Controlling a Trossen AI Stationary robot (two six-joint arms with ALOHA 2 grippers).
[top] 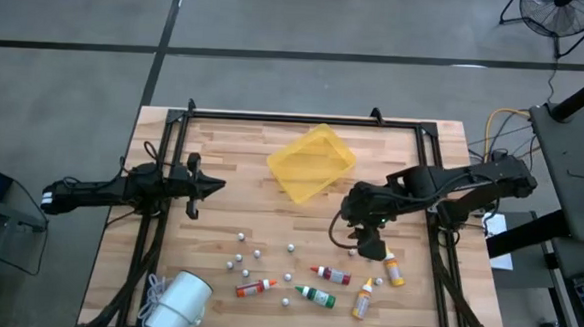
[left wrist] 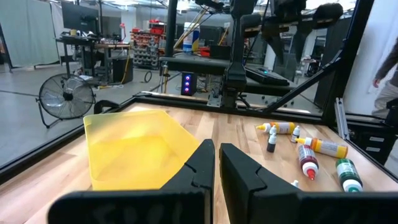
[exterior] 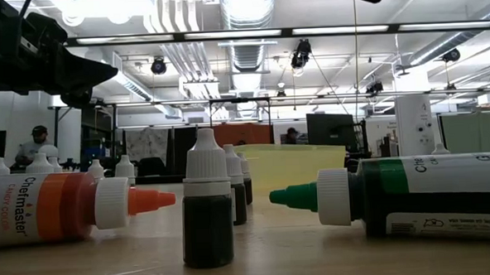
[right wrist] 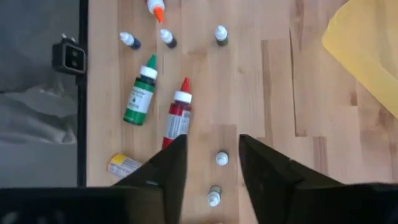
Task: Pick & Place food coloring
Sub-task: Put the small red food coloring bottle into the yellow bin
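Butcher-block planks in pale wood made up the worktop (top: 260, 197), framed by a black metal rail and standing on a grey concrete floor. At its far middle lay a translucent yellow plastic tray (top: 310, 162), set at an angle. The food coloring sat toward the near edge: a small dropper bottle with an orange cap (top: 255, 288), one with a green cap (top: 315, 296), one with a red cap (top: 331, 275) and two yellowish ones (top: 363, 301) (top: 394, 270) at the right end, all lying on their sides, with tiny dark upright vials with white caps (top: 238, 257) scattered among them. A white cylindrical container (top: 176, 305) rested at the near left corner. The left gripper (top: 214, 185) hung over the left side of the worktop, well apart from the bottles, its jaws fully closed and nothing held. The right gripper (top: 368, 246) hovered just beside the right-hand bottles, jaws spread a moderate way and empty. Beyond lay an open workshop with ceiling ducts, strip lights, a floor fan (left wrist: 65, 98) and a person (exterior: 32, 145) at far left.
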